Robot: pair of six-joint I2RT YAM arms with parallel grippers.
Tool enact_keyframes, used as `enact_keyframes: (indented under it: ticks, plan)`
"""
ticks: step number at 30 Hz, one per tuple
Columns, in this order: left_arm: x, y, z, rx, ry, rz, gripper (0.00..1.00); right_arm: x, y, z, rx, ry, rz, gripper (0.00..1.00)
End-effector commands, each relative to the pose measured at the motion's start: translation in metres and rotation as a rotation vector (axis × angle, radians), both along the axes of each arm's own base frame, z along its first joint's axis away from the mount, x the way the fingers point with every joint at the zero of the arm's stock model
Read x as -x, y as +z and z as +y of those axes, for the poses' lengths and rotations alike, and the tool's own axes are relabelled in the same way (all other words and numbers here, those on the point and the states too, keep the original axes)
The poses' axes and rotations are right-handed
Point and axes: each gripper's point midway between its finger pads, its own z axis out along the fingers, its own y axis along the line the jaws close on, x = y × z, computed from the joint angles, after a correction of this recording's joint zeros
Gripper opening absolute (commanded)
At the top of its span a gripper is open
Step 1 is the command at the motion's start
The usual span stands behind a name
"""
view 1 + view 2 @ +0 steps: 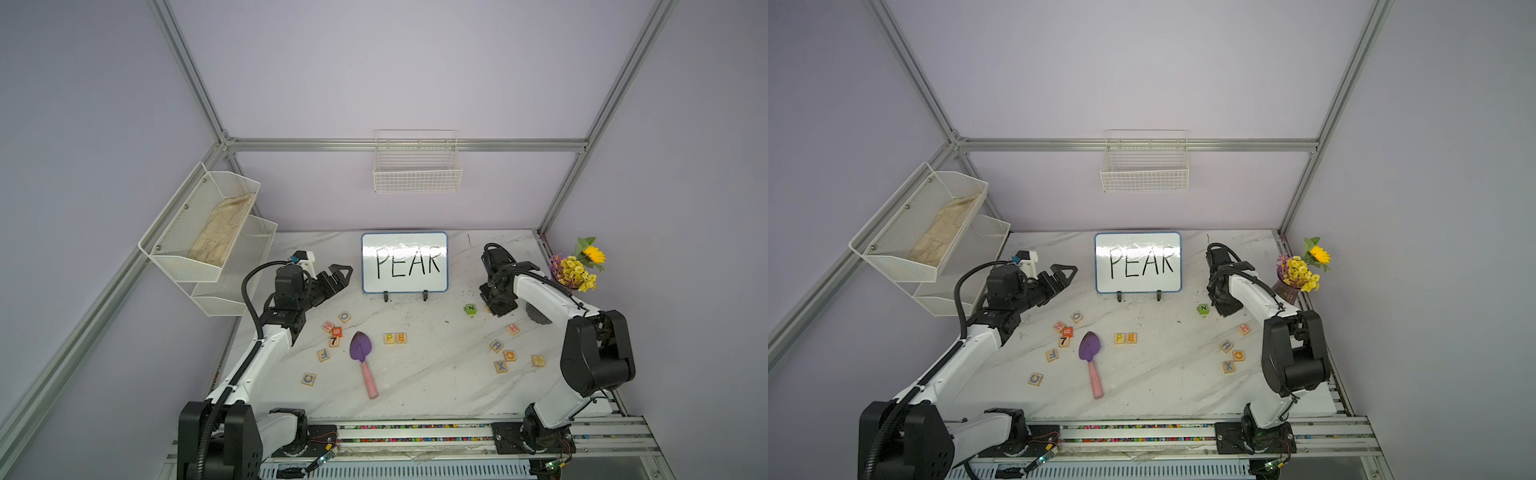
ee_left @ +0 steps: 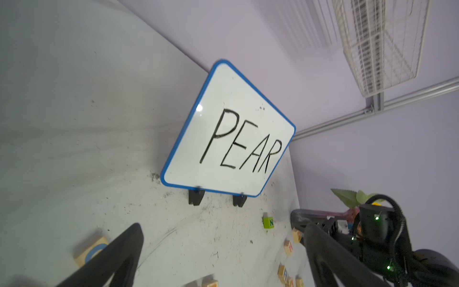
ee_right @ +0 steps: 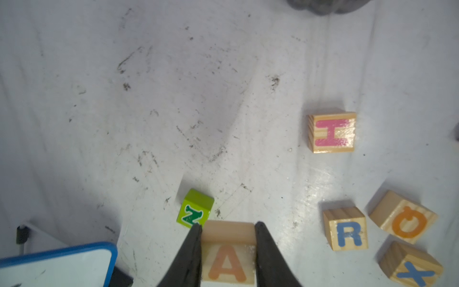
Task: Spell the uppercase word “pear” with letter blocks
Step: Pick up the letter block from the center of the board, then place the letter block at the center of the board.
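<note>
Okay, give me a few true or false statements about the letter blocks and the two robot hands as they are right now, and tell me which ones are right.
1. The right hand is closed on the A block. True.
2. The P block and the E block sit side by side in front of the whiteboard. True.
3. The R block is already next to the E block. False: it lies off to the side, near the X block.
4. The left hand holds a block. False: it is open and empty, raised near the whiteboard.
</note>
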Motion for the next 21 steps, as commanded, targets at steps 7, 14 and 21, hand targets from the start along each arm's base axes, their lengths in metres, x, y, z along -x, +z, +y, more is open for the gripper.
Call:
enact_keyframes:
  ticks: [7, 14, 21]
  plan:
    - [0.045, 0.008, -0.104, 0.033, -0.414, -0.011, 1.0, 0.009, 0.032, 0.067, 0.156, 0.478, -0.1, 0.31]
    - [0.086, -0.017, -0.095, -0.019, -0.414, 0.068, 1.0, 0.028, 0.001, 0.145, 0.134, 0.745, -0.109, 0.33]
    - [0.111, -0.049, -0.077, -0.084, -0.369, 0.173, 1.0, 0.042, -0.035, 0.207, 0.128, 0.912, -0.072, 0.32]
